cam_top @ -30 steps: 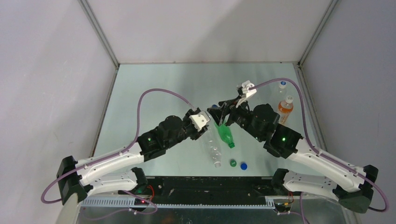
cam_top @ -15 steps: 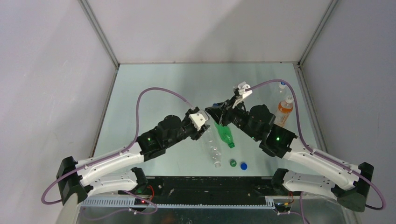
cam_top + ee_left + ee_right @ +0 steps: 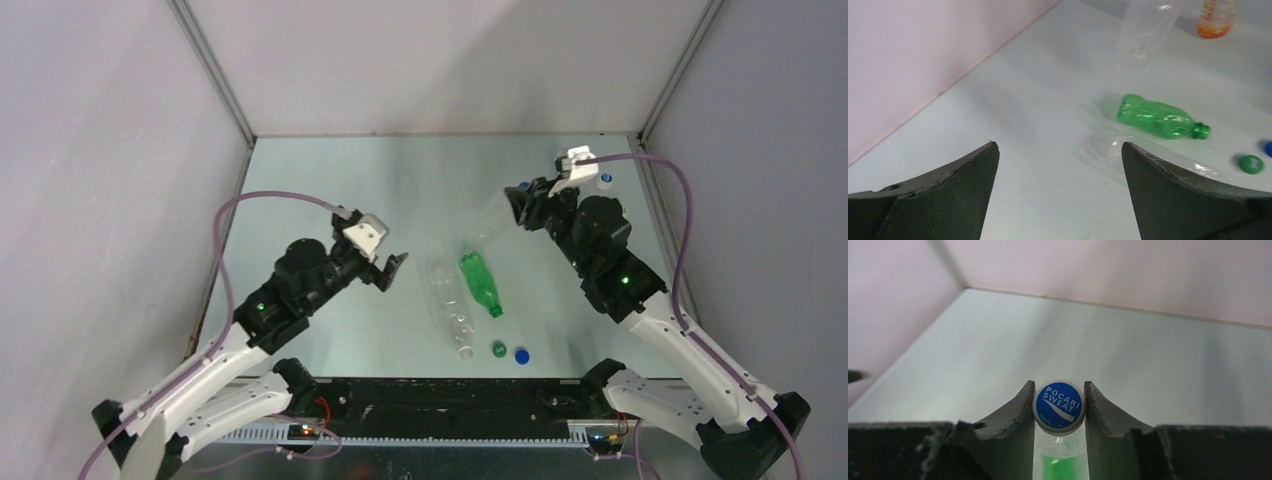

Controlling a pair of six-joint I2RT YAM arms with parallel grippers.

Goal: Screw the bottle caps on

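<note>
Top external view shows at least four caps, one of them on the small bottle past the right arm. The green cap (image 3: 498,349) and blue cap (image 3: 521,354) lie just beside each other on the table (image 3: 330,170) near its front edge, flat sides down. The white-and-blue cap (image 3: 1058,405) is off the table, pinched between the fingers of the right gripper (image 3: 520,208).

Right wrist view shows that cap sitting on the neck of the held clear bottle (image 3: 1060,450), its printed face turned up toward the camera. The bottle's long axis runs straight away below it.

Bottles: two clear, one green, one orange, plus a small bottle (image 3: 604,181) past the right arm, too small to make out.

The green bottle (image 3: 480,283) lies on its side, long axis slanting from far-left to near-right, open neck toward the caps. The lying clear bottle (image 3: 450,305) rests just left of it, almost parallel, with its mouth toward the front edge.

The orange bottle (image 3: 1218,20) stands at the far right in the left wrist view.

The left gripper (image 3: 393,265) hangs left of the bottles, its fingers spread wide and holding nothing.
</note>
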